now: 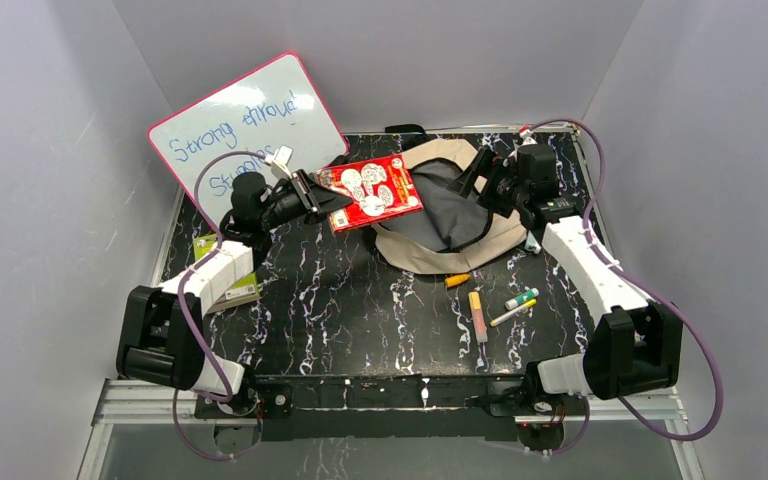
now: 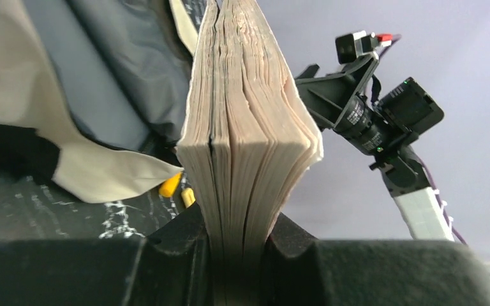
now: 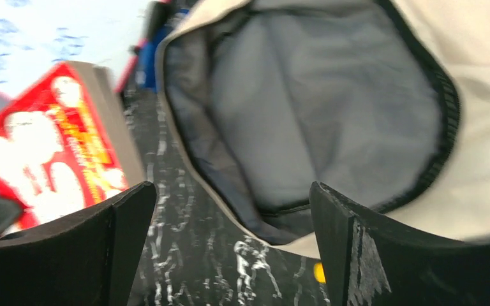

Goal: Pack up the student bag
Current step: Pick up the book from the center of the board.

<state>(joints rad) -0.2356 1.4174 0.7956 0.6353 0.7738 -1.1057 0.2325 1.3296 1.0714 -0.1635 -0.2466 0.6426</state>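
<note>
Here, your left gripper (image 1: 320,197) is clamped on the left edge of a thick red-covered paperback book (image 1: 375,192), which it carries cover-up above the black marbled tabletop (image 1: 340,300). The left wrist view confirms the grip: both fingers press flat against the page block.

The large beige soft-fabric student bag (image 1: 440,155) with grey lining lies at the far centre-right of the tabletop. Its zipped mouth gapes open toward the left and near sides. The book's long axis runs left to right, pointing from your left gripper straight at that opening, and its right end already overhangs the bag's left rim.

Your right gripper (image 3: 230,236) hovers at the bag's right side with its fingers apart. It holds nothing and looks into the grey interior.

The left arm is the one placed to deliver. The move probably calls for travel to the right along the book's own axis, with the leading end dipped under the upper lip. A sagging lip could catch the cover.

Loose coloured marker pens (image 1: 478,315) lie on the near right of the tabletop.
</note>
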